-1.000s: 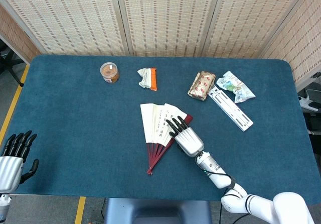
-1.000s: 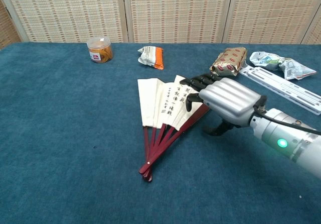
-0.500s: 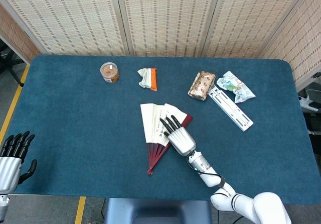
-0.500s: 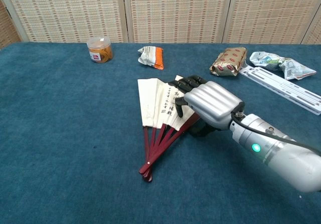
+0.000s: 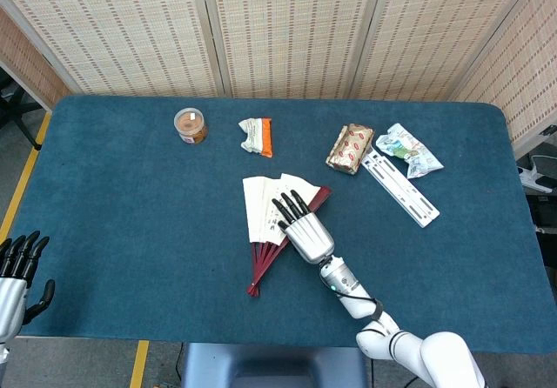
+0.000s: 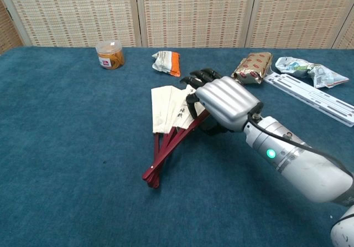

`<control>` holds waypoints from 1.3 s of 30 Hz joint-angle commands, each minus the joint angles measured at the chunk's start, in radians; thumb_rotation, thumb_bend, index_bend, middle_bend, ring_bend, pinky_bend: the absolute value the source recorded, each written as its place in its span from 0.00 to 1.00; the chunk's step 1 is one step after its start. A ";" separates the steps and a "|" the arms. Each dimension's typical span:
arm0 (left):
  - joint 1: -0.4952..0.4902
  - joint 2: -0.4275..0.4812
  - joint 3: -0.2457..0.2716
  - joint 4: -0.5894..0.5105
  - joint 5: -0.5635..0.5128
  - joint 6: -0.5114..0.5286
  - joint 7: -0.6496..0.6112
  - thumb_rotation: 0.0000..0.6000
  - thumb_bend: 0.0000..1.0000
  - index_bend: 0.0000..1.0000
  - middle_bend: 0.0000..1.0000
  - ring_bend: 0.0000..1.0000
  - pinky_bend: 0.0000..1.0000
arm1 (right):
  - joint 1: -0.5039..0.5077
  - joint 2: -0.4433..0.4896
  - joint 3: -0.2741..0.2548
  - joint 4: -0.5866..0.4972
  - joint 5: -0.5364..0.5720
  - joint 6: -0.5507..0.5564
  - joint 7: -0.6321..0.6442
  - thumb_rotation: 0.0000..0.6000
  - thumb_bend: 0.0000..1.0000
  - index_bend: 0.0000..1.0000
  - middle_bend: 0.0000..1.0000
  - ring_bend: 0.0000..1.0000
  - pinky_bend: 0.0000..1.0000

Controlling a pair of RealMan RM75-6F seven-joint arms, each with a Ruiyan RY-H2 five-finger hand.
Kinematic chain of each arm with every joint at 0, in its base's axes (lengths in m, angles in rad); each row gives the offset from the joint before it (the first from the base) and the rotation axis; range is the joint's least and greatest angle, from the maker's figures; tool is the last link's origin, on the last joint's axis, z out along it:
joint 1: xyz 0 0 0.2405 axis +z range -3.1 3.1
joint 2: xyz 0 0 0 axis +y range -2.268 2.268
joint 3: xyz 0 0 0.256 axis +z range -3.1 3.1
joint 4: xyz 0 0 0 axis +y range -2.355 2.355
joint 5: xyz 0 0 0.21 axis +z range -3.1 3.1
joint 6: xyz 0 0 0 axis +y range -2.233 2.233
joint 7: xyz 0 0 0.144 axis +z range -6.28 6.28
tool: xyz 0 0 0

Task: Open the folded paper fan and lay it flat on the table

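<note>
The robot's right hand (image 5: 304, 230) lies palm-down on a partly opened paper fan (image 5: 263, 210) near the middle of a blue-covered table (image 5: 130, 205), its dark fingers (image 6: 194, 81) stretched over the fan's right-hand folds and closing on them in a grip; whether the thumb beneath is hooked on a rib cannot be told. The fan is starting to lift off the table at its pivot end, its white leaf spread only a short way, with black writing visible beside the hand and its dark red ribs (image 6: 161, 154) gathered to a pivot pointing toward the table's near edge. The left hand (image 5: 17, 270) hangs at the near left corner of the table, fingers straight and slightly apart, holding nothing, well apart from the fan. Along the far side sit a small lidded jar (image 5: 190, 125), a white and orange packet (image 5: 257, 136), a brown wrapped snack (image 5: 350, 148), a crumpled snack bag (image 5: 407, 150) and a long white plastic strip (image 5: 400, 188).
</note>
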 commanded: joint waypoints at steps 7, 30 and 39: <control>-0.089 0.042 -0.030 -0.068 0.008 -0.100 -0.034 1.00 0.47 0.00 0.00 0.00 0.06 | 0.044 0.231 0.073 -0.416 0.040 -0.019 -0.118 1.00 0.68 0.67 0.11 0.00 0.00; -0.300 0.019 0.018 -0.142 0.100 -0.317 -0.450 1.00 0.42 0.09 0.11 0.02 0.16 | 0.173 0.516 0.366 -1.137 0.641 -0.187 -0.548 1.00 0.68 0.67 0.11 0.00 0.00; -0.373 -0.073 -0.090 -0.186 -0.076 -0.421 -0.562 1.00 0.41 0.13 0.12 0.02 0.16 | 0.251 0.480 0.386 -1.144 0.777 -0.166 -0.543 1.00 0.68 0.67 0.11 0.00 0.00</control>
